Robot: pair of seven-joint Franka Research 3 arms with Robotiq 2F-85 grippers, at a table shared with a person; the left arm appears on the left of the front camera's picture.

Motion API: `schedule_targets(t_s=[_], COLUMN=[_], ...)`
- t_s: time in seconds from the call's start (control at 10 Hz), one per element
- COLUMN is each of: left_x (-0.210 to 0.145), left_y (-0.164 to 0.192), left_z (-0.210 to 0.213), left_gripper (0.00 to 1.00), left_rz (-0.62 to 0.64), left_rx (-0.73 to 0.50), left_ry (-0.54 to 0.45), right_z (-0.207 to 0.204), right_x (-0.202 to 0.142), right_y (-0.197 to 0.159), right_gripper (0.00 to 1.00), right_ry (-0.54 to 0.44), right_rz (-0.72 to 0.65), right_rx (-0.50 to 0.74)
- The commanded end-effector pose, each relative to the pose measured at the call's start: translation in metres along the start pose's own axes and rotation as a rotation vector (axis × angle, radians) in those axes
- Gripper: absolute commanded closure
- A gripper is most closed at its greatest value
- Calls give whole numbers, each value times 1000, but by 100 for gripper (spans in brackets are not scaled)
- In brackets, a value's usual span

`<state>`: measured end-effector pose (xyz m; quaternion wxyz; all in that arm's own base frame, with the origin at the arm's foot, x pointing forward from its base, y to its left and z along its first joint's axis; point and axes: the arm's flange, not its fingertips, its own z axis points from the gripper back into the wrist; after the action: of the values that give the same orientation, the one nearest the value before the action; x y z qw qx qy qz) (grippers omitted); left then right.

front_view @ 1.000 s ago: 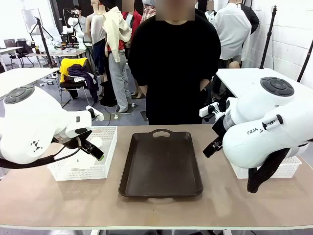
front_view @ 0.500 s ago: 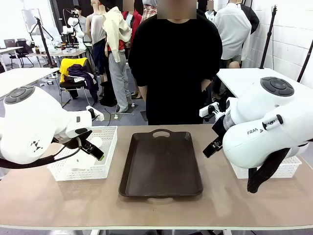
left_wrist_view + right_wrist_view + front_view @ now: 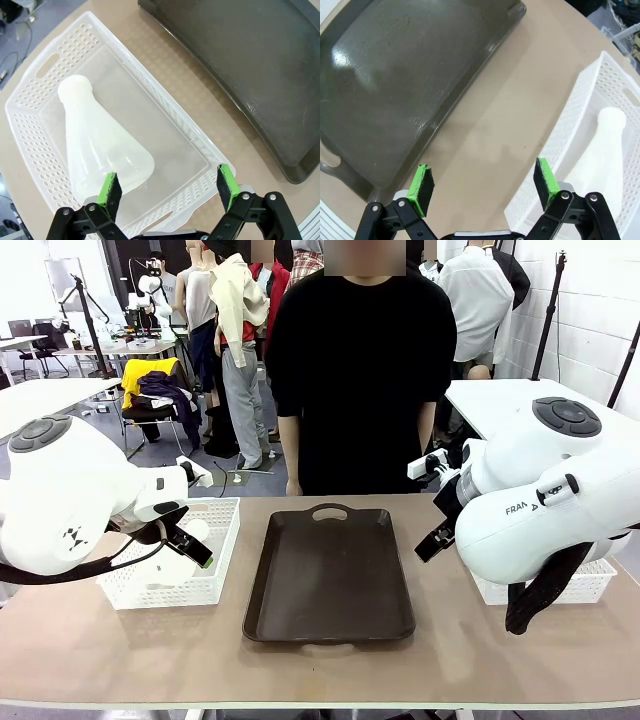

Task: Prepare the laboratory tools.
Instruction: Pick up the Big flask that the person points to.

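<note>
While both sets of jaws stand wide open and hold nothing, the items are listed from them outward.

Left jaws: fully spread, green pads apart and empty; one pad sits over the wide base of the left flask, the other over the rim of the left basket.

Left flask: translucent whitish, conical, lying on its side inside the left basket, touched by neither pad.

Right jaws: fully spread, pads empty; one pad over the bare table just beside the tray's edge, the other over the rim of the right basket.

Right flask: whitish, lying on its side in the right basket, lower part hidden behind a finger.

Baskets: white lattice plastic, one at the table's left, one at its right.

Tray: dark brown, rectangular, in the middle of the table between the baskets.

Person: black top, standing at the far side, behind the tray.
</note>
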<state>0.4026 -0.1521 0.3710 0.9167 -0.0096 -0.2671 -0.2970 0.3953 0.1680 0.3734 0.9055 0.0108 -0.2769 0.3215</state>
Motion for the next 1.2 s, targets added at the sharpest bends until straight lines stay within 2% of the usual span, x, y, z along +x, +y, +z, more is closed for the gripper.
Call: schedule_targets(t_s=[0.0, 0.2, 0.3, 0.5, 0.6, 0.8, 1.0, 1.1], left_x=[0, 2, 1, -12, -18, -30, -39, -43], left_y=[0, 20, 35, 63, 77, 106, 119, 120], left_z=[0, 39, 60, 94, 107, 123, 127, 130], left_gripper=[0, 0, 0, 0, 0, 0, 0, 0], left_rz=[0, 56, 113, 204, 244, 315, 352, 350], left_rx=[0, 85, 84, -47, -183, -404, -532, -546], left_ry=[0, -96, -151, -236, -297, -398, -428, -411], right_z=[0, 32, 47, 78, 88, 102, 111, 115], right_x=[0, 19, 27, 39, 40, 24, -4, -18], right_y=[0, -19, -28, -50, -68, -112, -142, -149], right_gripper=[0, 0, 0, 0, 0, 0, 0, 0], right_ry=[0, 0, -2, -49, -75, -127, -174, -195], right_rz=[0, -44, -76, -165, -224, -376, -498, -540], right_rx=[0, 80, 137, 275, 355, 520, 620, 636])
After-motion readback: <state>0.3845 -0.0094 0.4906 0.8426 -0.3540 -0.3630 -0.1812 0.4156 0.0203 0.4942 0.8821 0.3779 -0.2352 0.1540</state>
